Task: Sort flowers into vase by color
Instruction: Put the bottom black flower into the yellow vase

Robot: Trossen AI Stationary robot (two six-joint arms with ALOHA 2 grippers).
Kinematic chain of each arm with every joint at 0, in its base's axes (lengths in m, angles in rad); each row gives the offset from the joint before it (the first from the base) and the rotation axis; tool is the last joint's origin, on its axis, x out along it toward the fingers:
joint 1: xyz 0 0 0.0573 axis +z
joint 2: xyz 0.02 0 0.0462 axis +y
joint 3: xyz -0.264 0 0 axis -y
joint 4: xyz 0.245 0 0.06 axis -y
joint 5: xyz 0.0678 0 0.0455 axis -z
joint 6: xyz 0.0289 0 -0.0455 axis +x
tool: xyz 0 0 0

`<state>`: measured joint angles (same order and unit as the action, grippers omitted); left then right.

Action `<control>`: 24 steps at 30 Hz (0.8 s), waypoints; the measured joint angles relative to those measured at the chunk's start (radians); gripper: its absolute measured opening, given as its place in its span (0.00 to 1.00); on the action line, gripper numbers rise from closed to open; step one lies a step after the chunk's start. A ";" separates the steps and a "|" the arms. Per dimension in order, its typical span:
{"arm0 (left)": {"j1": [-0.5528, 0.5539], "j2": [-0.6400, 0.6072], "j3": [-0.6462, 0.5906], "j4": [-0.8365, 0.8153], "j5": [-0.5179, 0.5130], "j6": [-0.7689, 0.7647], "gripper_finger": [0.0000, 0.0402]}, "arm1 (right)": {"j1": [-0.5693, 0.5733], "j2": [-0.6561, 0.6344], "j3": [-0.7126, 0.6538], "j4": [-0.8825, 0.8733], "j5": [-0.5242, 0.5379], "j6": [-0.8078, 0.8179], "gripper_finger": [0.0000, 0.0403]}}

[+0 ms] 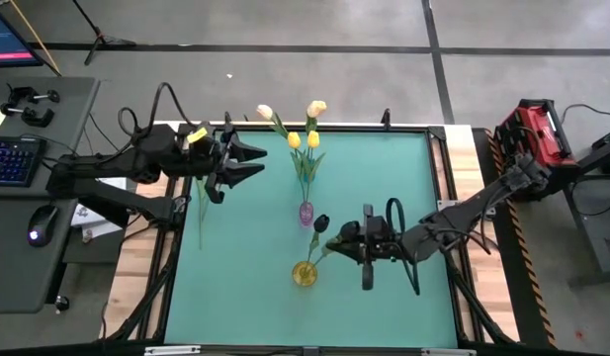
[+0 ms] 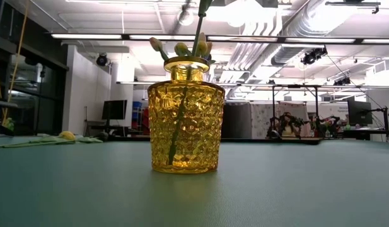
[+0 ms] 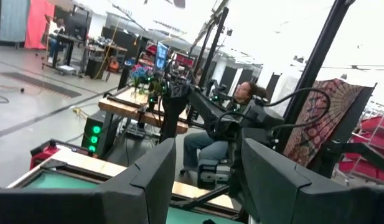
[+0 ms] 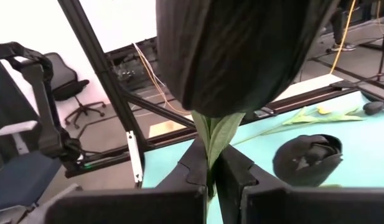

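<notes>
Sorting is partway: 4 pale and yellow tulips [image 1: 303,133] stand in the purple vase [image 1: 305,213], centre frame. Right gripper [image 1: 336,240] is clamped on a dark tulip [image 1: 321,223] above the yellow vase [image 1: 305,274]. Left gripper [image 1: 247,161] waits upper left, fingers apart, empty.

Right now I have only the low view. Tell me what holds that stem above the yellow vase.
Observer: The right gripper, shut on the dark tulip just below its head.
Operator: Report the left arm.
Observer: The left gripper hangs open over the table, at its far left, holding nothing.
Operator: Say what those buds behind the vase stand in.
Observer: A purple vase, beyond the yellow vase, holding yellow and peach tulips.
</notes>
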<state>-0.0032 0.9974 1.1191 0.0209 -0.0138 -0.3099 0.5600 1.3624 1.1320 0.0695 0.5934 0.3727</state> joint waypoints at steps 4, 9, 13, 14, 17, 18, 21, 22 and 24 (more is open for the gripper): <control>0.000 -0.005 0.000 0.000 -0.016 0.029 0.42 | -0.008 0.000 0.000 -0.033 0.002 0.003 0.00; 0.001 -0.004 0.000 -0.001 -0.029 0.043 0.42 | -0.011 0.000 0.000 -0.045 0.005 0.000 0.00; 0.001 -0.004 0.000 -0.001 -0.033 0.043 0.42 | -0.011 0.000 0.000 -0.096 0.006 0.011 0.00; 0.001 -0.004 0.000 -0.001 -0.037 0.043 0.42 | -0.013 0.000 0.000 -0.106 0.005 0.014 0.00; 0.001 -0.004 0.000 -0.001 -0.049 0.044 0.42 | -0.021 0.000 0.000 -0.121 -0.001 0.019 0.00; 0.001 -0.004 0.000 -0.001 -0.049 0.044 0.42 | -0.024 0.000 0.000 -0.128 -0.002 0.019 0.00; 0.001 -0.004 0.000 -0.001 -0.051 0.044 0.42 | -0.026 0.000 0.005 -0.134 -0.003 0.006 0.00; 0.001 -0.004 0.000 -0.001 -0.051 0.043 0.42 | -0.028 0.001 0.016 -0.141 -0.010 0.003 0.00; 0.001 -0.004 0.000 -0.001 -0.051 0.043 0.42 | -0.032 0.001 0.040 -0.143 -0.053 0.000 0.00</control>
<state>-0.0025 0.9936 1.1191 0.0197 -0.0647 -0.2673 0.5277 1.3630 1.1725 -0.0732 0.5404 0.3727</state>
